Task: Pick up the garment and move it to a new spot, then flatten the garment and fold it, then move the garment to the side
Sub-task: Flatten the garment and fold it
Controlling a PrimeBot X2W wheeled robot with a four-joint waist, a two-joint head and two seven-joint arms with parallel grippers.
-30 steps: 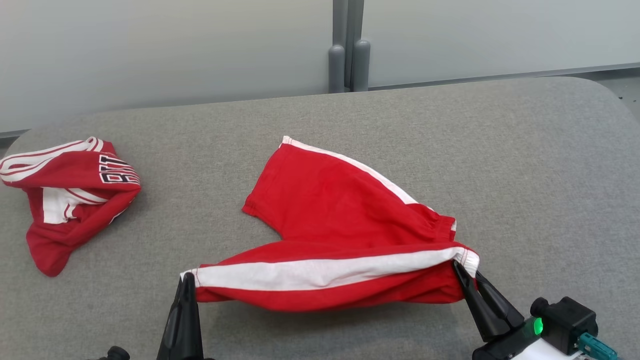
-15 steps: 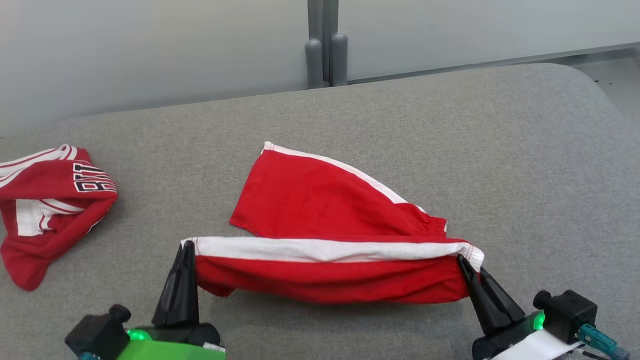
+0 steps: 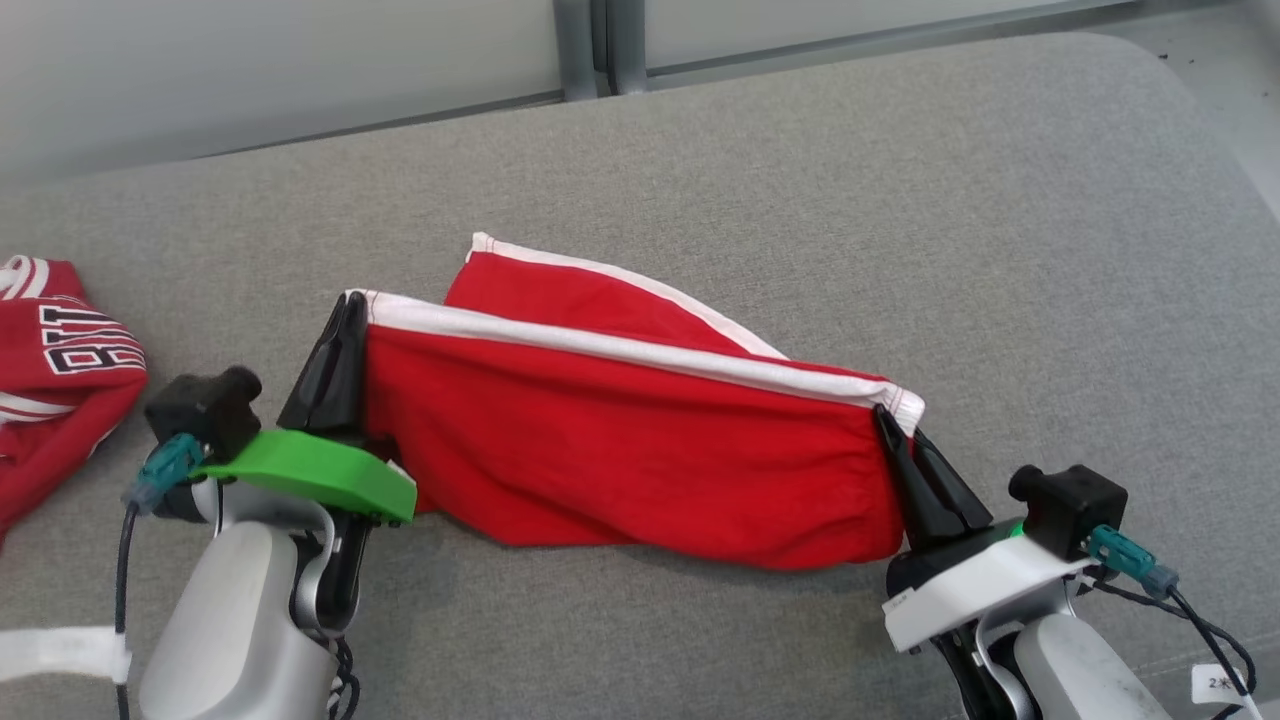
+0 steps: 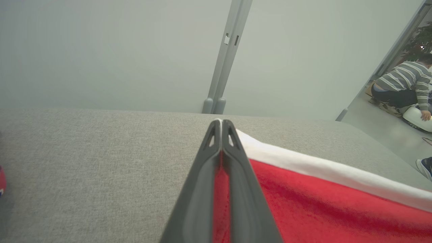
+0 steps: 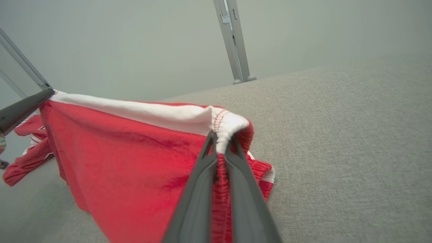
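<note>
Shorts held over grey surface, left hand clenched on hem, right hand clenched on waistband.

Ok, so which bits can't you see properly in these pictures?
Head view: the far leg of the red shorts, mostly hidden behind the lifted near leg.
Head view: the other red garment, cut off by the left edge, and its lettering runs out at a fold.
Head view: the white label at lower right, print too small to read.
Left wrist view: the person, cut off by the right edge.
</note>
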